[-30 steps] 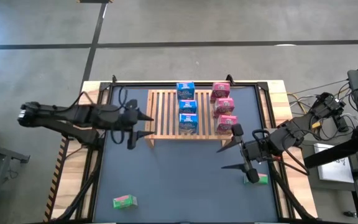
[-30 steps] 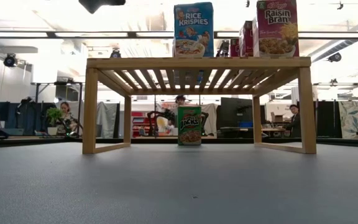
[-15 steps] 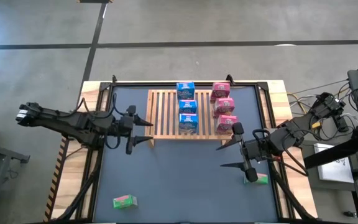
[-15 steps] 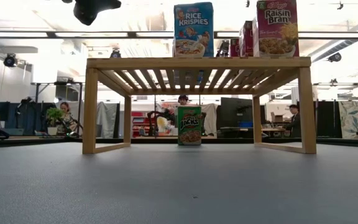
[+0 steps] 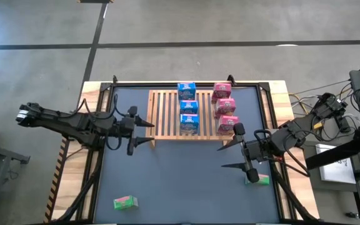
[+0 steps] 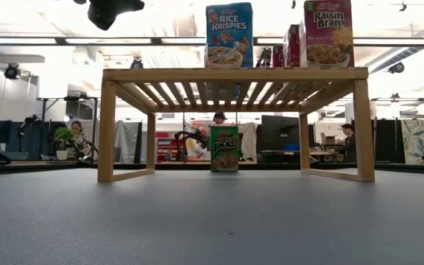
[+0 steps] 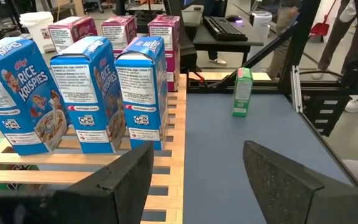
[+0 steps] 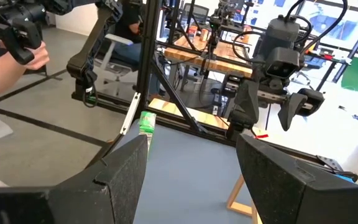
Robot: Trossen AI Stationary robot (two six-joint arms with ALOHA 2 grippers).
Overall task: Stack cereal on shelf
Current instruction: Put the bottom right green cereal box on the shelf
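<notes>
The light-wood shelf [image 5: 167,115] stands on its legs at the table's far middle. Three blue cereal boxes [image 5: 188,107] and three pink ones [image 5: 225,107] stand upright in two rows on its slats. One green box [image 6: 224,148] stands on the table under the shelf. A second green box [image 5: 125,202] lies near the front left. A third [image 5: 256,180] sits at the right, beside my right arm. My left gripper [image 5: 147,132] is open and empty at the shelf's left front corner. My right gripper [image 5: 229,157] is open and empty near the shelf's right front corner.
A black frame [image 5: 262,87] runs along the table's edges. The dark tabletop [image 5: 180,181] in front of the shelf is bare between the two arms. The shelf's left slats [image 5: 162,112] hold no boxes. A person's hands [image 8: 17,37] show beyond the table.
My left gripper has sunk a little by the shelf's left front corner and then kept still. The boxes and my right gripper have not moved.
</notes>
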